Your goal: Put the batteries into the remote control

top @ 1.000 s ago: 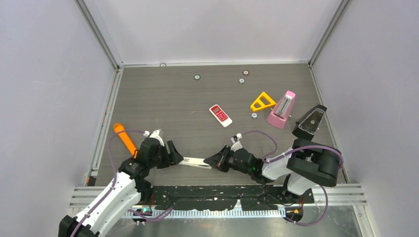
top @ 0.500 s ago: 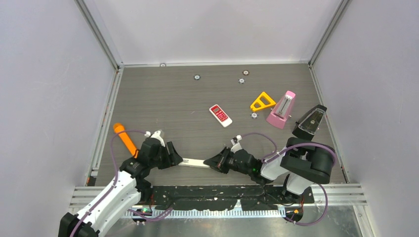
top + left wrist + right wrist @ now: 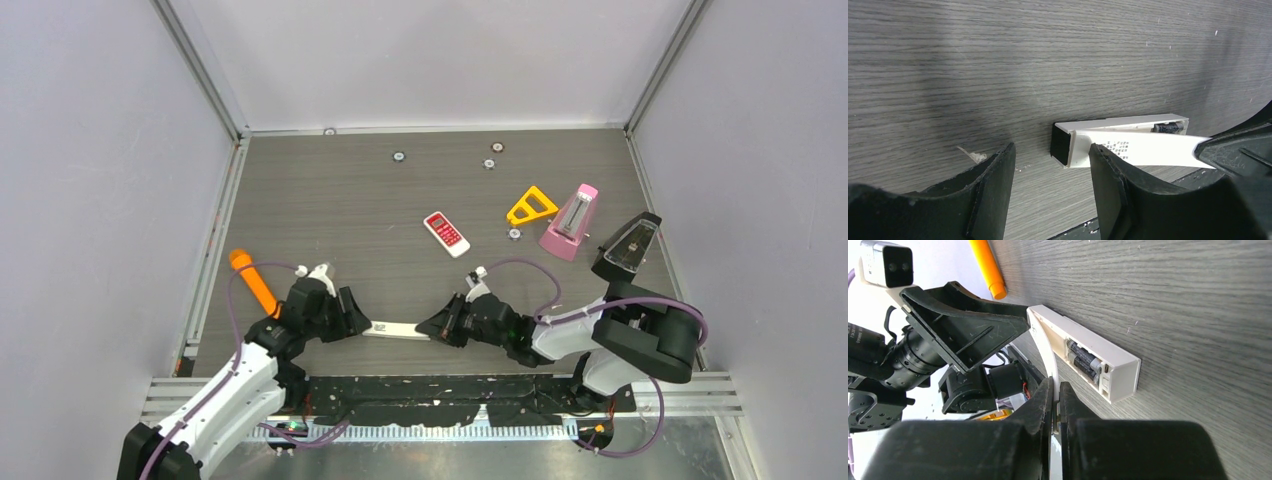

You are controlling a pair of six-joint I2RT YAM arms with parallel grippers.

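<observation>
A white remote control [image 3: 400, 329] lies on the table near the front edge, between my two grippers. Its battery bay is open, with two dark batteries [image 3: 1082, 360] lying in it; one also shows in the left wrist view [image 3: 1168, 128]. My right gripper [image 3: 1055, 387] is shut on the thin white battery cover [image 3: 1045, 347], which bends up from the remote's body [image 3: 1113, 372]. My left gripper [image 3: 1050, 170] is open, with the remote's end [image 3: 1068, 145] just beyond its fingertips. The orange-red batteries are out of view.
A big orange stick [image 3: 253, 283] lies left of the left arm. A small red remote [image 3: 446, 233] lies at the middle of the table; a yellow triangle [image 3: 531, 206], a pink metronome [image 3: 570, 222] and a black metronome [image 3: 627, 246] are at the right. Black tape runs along the front edge.
The right arm's elbow has swung a little to the right. The remote and both grippers have barely shifted.
</observation>
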